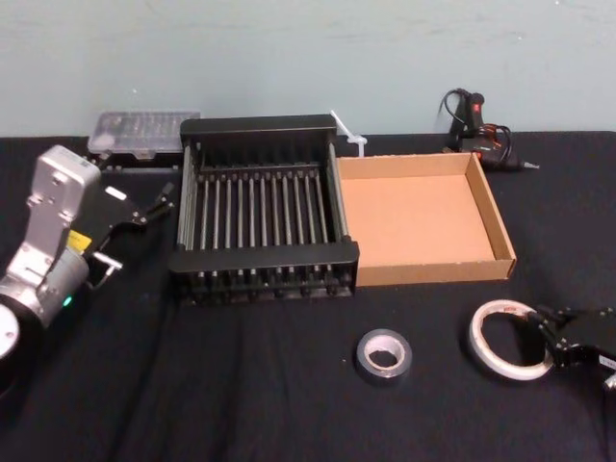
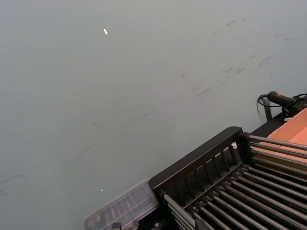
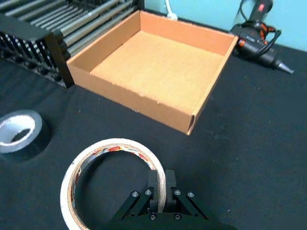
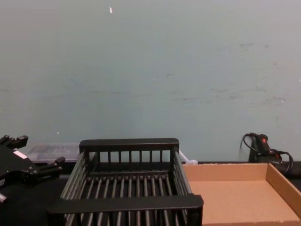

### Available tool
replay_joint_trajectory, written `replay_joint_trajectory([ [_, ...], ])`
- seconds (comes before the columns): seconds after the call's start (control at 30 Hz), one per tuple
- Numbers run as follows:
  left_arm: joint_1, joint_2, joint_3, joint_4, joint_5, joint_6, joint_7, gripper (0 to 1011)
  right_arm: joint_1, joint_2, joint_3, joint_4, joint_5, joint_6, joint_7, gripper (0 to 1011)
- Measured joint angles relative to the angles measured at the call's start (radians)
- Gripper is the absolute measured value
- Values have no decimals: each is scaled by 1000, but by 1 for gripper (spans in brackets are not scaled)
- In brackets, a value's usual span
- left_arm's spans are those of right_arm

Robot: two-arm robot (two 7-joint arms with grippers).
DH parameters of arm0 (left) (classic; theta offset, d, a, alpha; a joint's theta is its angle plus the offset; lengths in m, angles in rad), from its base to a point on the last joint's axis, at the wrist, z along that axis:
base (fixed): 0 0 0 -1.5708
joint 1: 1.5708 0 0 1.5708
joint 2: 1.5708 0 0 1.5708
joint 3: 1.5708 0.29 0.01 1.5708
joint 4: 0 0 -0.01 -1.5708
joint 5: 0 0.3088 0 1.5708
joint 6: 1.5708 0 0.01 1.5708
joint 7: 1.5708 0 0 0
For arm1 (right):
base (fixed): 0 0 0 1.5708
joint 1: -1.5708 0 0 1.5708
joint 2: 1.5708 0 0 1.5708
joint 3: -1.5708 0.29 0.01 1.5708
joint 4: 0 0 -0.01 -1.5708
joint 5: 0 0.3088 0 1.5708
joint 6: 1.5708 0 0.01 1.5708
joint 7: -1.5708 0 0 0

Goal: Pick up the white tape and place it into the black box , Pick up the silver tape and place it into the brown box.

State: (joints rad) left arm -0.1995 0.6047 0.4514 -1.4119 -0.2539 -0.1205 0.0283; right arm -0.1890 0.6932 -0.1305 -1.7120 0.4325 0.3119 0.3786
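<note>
So you're on the first step. The one black box (image 1: 265, 126) sits with nothing in it, touching the one brown box (image 1: 433, 273) on its right, also bare. Your right gripper (image 1: 549, 332) pinches the wall of the single white tape (image 1: 478, 339) in front of the tray, so next you need a lift and a carry left to the crate. One silver tape (image 1: 383, 356) lies near it, and the left gripper (image 1: 154, 205) idles beside the crate, fingers apart, holding nothing.
</note>
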Motion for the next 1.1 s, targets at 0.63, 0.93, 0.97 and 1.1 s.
replay_joint_trajectory([
  [0.63, 0, 0, 0, 0, 0, 0, 0, 1001, 61, -20, 9, -6, 8, 1, -41, 96],
  [0.93, 0, 0, 0, 0, 0, 0, 0, 1001, 146, -46, -36, 29, -31, 4, -41, 96],
  [0.97, 0, 0, 0, 0, 0, 0, 0, 1001, 154, -48, -41, 33, -34, 4, -40, 96],
  [1.1, 0, 0, 0, 0, 0, 0, 0, 1001, 193, -61, -61, 51, -51, 3, -33, 97],
])
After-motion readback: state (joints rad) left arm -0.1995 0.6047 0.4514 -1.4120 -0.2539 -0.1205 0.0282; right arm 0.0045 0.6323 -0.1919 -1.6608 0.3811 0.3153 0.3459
